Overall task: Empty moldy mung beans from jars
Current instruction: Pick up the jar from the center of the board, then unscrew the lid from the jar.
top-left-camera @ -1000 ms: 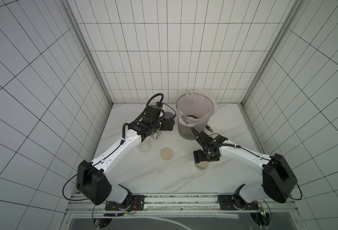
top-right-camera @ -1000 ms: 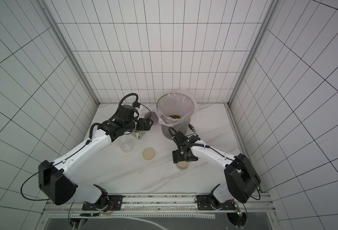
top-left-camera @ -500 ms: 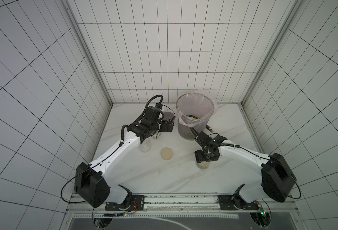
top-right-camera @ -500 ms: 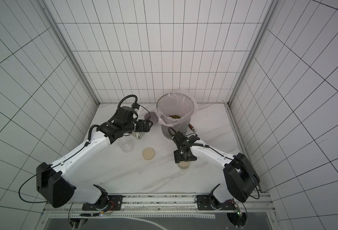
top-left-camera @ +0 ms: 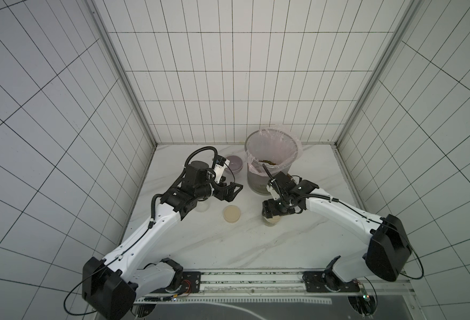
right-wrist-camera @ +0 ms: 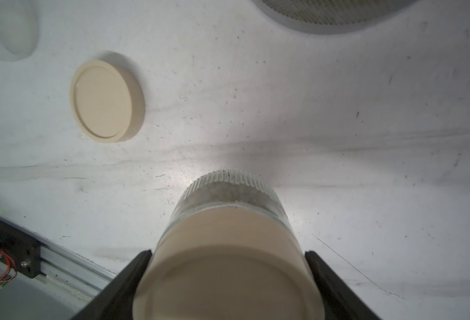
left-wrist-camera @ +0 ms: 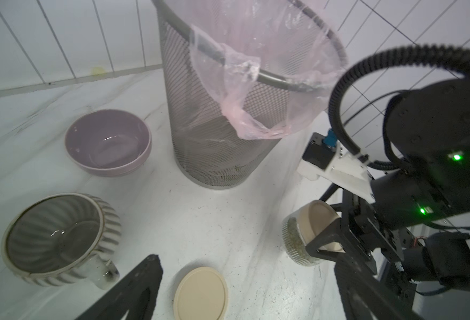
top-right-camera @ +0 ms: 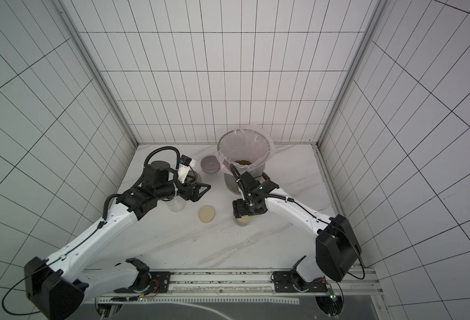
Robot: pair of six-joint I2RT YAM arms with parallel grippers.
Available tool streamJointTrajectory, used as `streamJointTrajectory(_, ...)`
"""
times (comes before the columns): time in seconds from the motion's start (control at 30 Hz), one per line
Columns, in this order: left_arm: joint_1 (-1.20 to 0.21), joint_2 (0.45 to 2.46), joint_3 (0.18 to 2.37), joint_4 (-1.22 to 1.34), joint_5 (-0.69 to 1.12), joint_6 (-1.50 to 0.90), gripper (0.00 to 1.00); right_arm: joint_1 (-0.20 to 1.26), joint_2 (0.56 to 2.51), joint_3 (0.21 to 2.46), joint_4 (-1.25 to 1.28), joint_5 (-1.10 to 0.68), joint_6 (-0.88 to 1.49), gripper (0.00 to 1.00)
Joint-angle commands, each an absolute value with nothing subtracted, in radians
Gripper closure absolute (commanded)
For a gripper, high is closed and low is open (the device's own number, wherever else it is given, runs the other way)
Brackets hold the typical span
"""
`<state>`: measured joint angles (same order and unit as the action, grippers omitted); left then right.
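Though the counter (top-left-camera: 228, 249) carries a purple bowl, a ribbed mug, a glass jar and a loose lid besides the tall mesh bin (top-left-camera: 254, 181) at its far side, there is room to work. The step in hand looks to be uncapping the second jar. The left gripper (top-left-camera: 228, 191) hangs empty with jaws wide apart near the middle of the counter, just behind the loose lid, well apart from that jar. Bracing the glass with it would probably stop the jar lifting further with its cap. The right gripper (right-wrist-camera: 227, 257) sits over the capped jar (right-wrist-camera: 228, 196), which is held lifted off the counter near of the bin, just right of the loose lid (top-left-camera: 232, 213). Its jaws press against both sides of the beige lid (right-wrist-camera: 228, 279). Pull straight up and level, since mung beans (left-wrist-camera: 290, 241) show through the glass right up to the lid.
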<state>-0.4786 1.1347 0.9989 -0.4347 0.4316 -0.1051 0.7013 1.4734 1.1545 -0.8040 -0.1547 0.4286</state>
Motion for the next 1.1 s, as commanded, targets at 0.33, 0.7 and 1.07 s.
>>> streamJointTrajectory(0.33,-0.49,0.987,0.9,-0.413,0.646,0.274,0.02,0.684,1.535,1.546,-0.887,-0.46,0.307,0.25)
streamJointTrajectory(0.7,-0.556,1.073,0.968,-0.471,0.632,0.437,0.02,0.655,1.546,1.643,-0.886,-0.638,0.305,0.25)
streamJointTrajectory(1.07,-0.584,1.131,0.989,-0.482,0.635,0.493,0.02,0.655,1.543,1.67,-0.849,-0.73,0.322,0.26)
